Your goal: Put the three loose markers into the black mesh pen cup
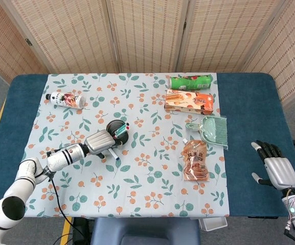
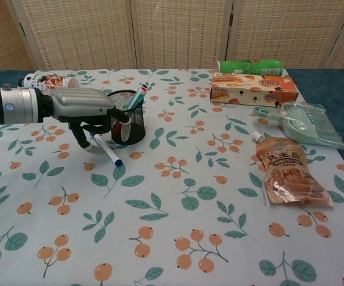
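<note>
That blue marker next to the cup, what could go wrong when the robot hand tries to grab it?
The left hand hangs right over the blue marker, with its fingers close to the black mesh cup. A clumsy grab might bump the cup and tip it, spilling the markers already standing inside. The marker lies flat on the tablecloth, so it could also roll or slip away from the fingers instead of being picked up.

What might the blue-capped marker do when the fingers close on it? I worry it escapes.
The marker looks round and smooth, lying flat, so it may roll. It seems thin and light, probably easily nudged by the left hand.
</note>
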Available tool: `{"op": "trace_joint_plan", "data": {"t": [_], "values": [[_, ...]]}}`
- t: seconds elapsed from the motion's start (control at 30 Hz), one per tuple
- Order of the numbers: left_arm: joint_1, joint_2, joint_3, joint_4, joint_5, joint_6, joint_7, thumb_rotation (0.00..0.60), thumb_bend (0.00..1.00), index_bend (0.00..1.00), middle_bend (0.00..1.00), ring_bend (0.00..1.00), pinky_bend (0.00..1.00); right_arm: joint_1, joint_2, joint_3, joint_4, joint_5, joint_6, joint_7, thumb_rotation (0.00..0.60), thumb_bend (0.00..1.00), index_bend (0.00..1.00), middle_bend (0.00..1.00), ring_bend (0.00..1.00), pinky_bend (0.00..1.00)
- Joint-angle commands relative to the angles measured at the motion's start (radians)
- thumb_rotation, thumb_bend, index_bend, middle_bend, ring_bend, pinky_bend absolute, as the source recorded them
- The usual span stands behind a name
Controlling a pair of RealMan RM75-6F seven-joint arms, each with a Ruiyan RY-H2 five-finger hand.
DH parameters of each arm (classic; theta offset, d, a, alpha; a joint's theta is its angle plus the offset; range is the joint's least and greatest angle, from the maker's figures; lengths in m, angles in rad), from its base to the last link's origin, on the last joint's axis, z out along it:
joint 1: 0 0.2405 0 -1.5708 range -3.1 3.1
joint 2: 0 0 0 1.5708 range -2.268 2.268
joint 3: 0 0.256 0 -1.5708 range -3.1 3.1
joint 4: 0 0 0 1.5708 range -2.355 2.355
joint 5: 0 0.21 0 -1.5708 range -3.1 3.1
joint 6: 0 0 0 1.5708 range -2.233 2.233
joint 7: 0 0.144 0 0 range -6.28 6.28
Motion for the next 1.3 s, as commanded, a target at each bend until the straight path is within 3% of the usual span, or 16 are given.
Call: {"op": "trace_joint_plan", "data": {"t": [0.03,0.53,1.3], "values": [[-0.002,-0.027,0.016,0.036,-0.005,-0.004,-0.019,0.600,0.30,0.43,0.96,0.97,0.97,0.002,0.001,0.002,0.002,0.001,-0.001,0.005,0.600,0.28,0.05,0.00,0.00,0.00],[-0.004,-0.090,0.052,0.125,-0.020,-0.014,-0.046,0.600,0.30,0.44,0.97,0.97,0.97,0.005,0.004,0.003,0.007,0.003,-0.007,0.016,0.600,0.28,0.05,0.00,0.00,0.00],[0.015,-0.133,0.074,0.173,-0.046,-0.026,-0.071,0.600,0.34,0.47,0.97,0.98,0.97,0.006,0.004,0.006,0.009,0.004,-0.002,0.018,0.600,0.28,0.05,0.00,0.00,0.00]]}}
